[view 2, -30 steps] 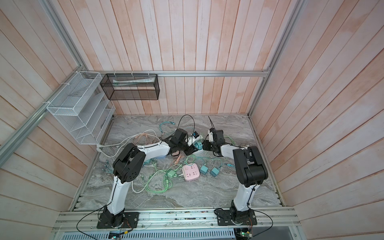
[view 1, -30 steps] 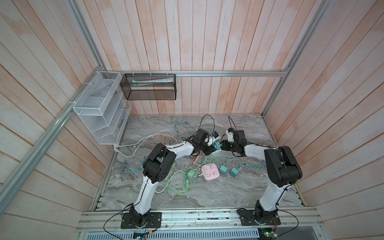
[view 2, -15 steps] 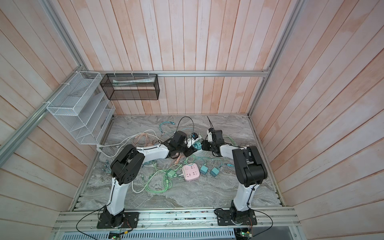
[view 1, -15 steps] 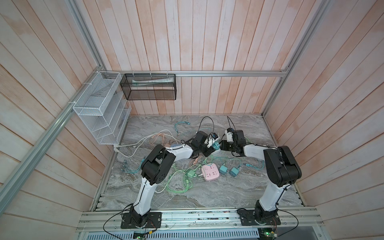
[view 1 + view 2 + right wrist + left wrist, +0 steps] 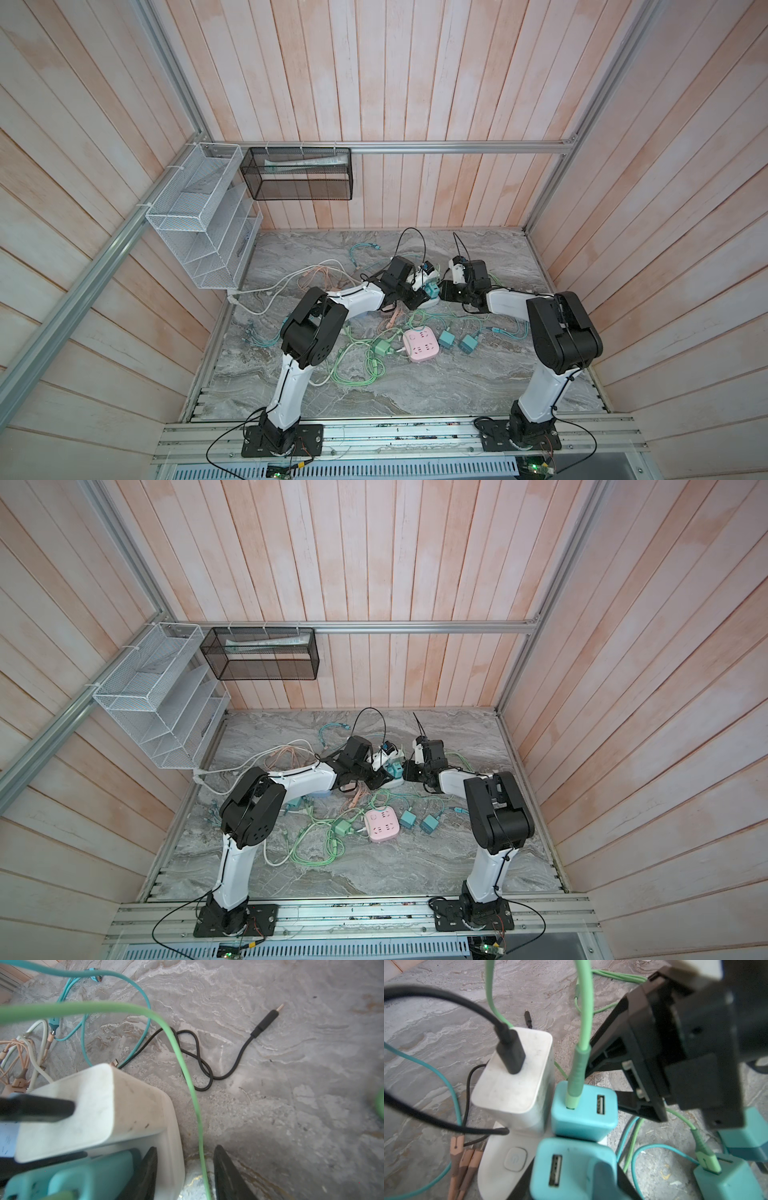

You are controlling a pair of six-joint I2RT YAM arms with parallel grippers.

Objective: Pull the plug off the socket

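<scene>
Room: wood-panelled booth with a marble tabletop (image 5: 415,390) strewn with cables; both arms meet at its far middle.
Change: very little over the last second. The left elbow edges slightly leftward, both wrists stay at the strip (image 5: 500,1167), and the gap between the right fingers (image 5: 224,1172) narrows only a touch.
Plug: the teal plug (image 5: 571,1167) stands on the strip beside its button, right under the left wrist camera.
Left fingers: the left fingers (image 5: 522,1184) are clamped on the plug, one dark finger on each side.
Right fingers: set apart, astride the strip's end rim; I cannot tell whether they pinch it or only stand over it.
Meaning: the grip is set, but the plug shows no rise. Its prongs are hidden, so it is probably still seated and the pull itself remains to be done.
Neighbours: a teal charger (image 5: 583,1109) touches the plug and carries a green cable (image 5: 581,1043). A white charger (image 5: 512,1076) with a black cable (image 5: 508,1051) stands just beside that.
In the way: the teal charger is packed tight against the plug, so a tilted pull could drag it or lift the strip. A green lead (image 5: 195,1105) hangs between the right fingers and could snag.
Elsewhere: a pink cube (image 5: 420,344) and loose chargers (image 5: 446,338) lie nearer the arm bases, well apart from the strip. Peach cable ends (image 5: 467,1157) lie beside the strip.
</scene>
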